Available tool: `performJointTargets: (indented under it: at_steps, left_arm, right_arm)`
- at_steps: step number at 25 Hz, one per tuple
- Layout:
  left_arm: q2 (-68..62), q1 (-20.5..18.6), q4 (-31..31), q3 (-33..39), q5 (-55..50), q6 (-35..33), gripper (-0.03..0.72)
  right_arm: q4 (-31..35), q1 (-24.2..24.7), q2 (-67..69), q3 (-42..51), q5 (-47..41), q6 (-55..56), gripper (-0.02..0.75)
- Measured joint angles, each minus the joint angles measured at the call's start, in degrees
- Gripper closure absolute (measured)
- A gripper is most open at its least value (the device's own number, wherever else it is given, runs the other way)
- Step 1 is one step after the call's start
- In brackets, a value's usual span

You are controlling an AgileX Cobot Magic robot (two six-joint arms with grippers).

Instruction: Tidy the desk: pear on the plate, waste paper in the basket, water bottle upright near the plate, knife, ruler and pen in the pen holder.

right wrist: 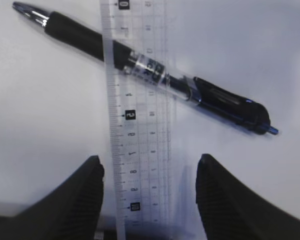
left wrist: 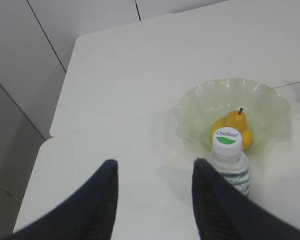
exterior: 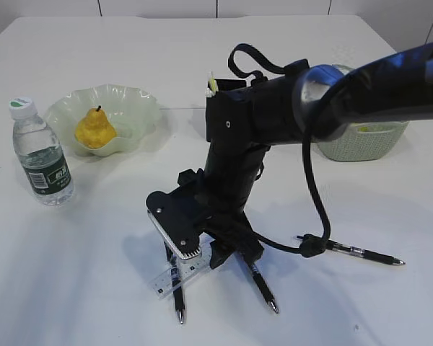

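Observation:
My right gripper (exterior: 202,256) reaches down at the desk's front middle, open, its fingers (right wrist: 151,162) straddling the clear ruler (right wrist: 140,100) without touching it. The ruler (exterior: 175,277) lies across a black pen (right wrist: 150,67), which also shows in the exterior view (exterior: 177,292). A second pen (exterior: 262,285) lies just to the right and a third (exterior: 364,253) further right. The pear (exterior: 95,128) sits in the wavy green plate (exterior: 141,108). The water bottle (exterior: 42,155) stands upright left of the plate. My left gripper (left wrist: 155,167) is open and empty above the desk, well away from the bottle (left wrist: 229,160).
The grey-green basket (exterior: 361,144) stands at the back right, mostly behind my right arm. A pale yellow-white tip (exterior: 211,85) sticks up behind the arm's wrist; the pen holder and knife are hidden. The desk's left edge (left wrist: 55,132) shows in the left wrist view.

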State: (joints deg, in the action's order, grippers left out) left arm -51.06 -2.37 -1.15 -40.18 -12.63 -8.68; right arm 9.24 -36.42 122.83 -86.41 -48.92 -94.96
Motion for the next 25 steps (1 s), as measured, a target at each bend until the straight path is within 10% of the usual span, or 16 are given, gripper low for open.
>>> performJointTargets:
  at_steps: [25]
  left_arm:
    - [0.00,0.00,-0.08,0.00,0.14,0.00,0.347]
  right_arm:
    - [1.66,0.00,2.28,-3.11,-2.30,-0.11,0.298]
